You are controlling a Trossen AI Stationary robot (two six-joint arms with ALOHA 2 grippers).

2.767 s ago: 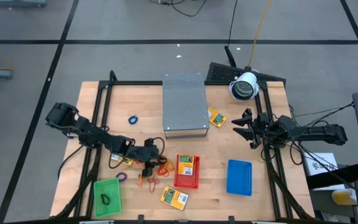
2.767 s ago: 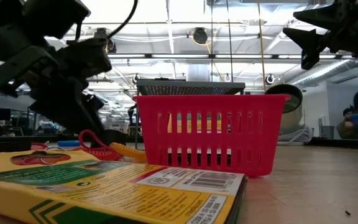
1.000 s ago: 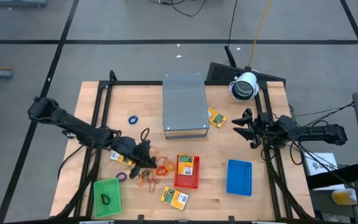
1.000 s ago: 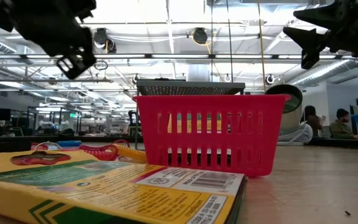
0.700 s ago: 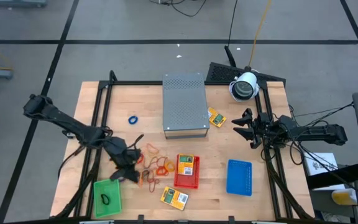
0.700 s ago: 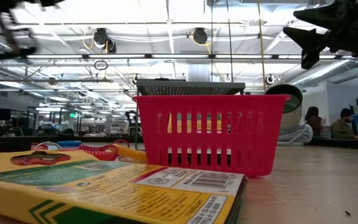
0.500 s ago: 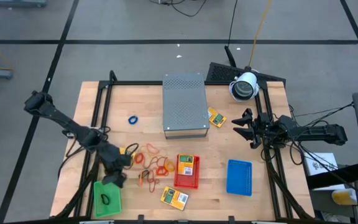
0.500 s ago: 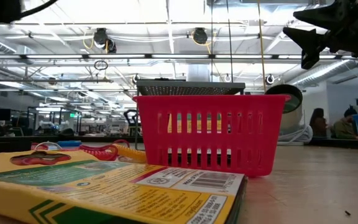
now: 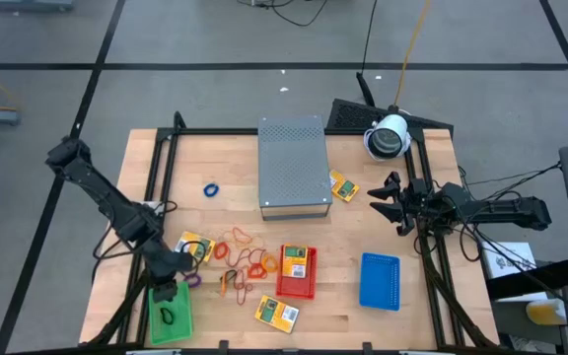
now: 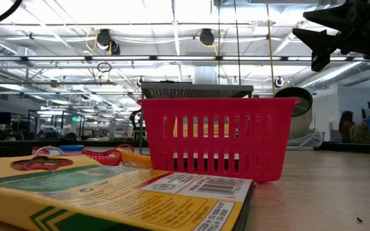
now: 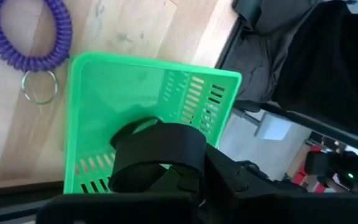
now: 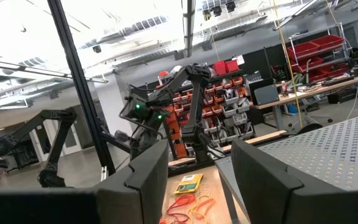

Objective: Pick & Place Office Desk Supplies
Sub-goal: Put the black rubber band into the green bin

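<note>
My left gripper hangs over the far end of the green tray, shut on a black band loop. A small dark piece lies in that tray. A purple coil loop with a key ring lies on the wood beside the tray. Orange and red loops lie in a pile left of the red tray. Yellow-and-green packets lie at the left, near the front edge, beside the grey box and in the red tray. My right gripper waits open above the table's right side. My left gripper holds the black band loop by its lower part, right at its dark fingers, which hide the exact place of contact. The loop stands up from the fingers, clear of the tray floor and open as a ring above the green tray.
The grey perforated box stands at the far middle. A blue tray sits at the near right, a blue loop lies at the far left, and a white round lamp-like thing is at the far right corner.
My left gripper has gone from the pile of loops toward the table's left and near edges and now hangs over the green tray. It has closed. My right arm has kept still.
</note>
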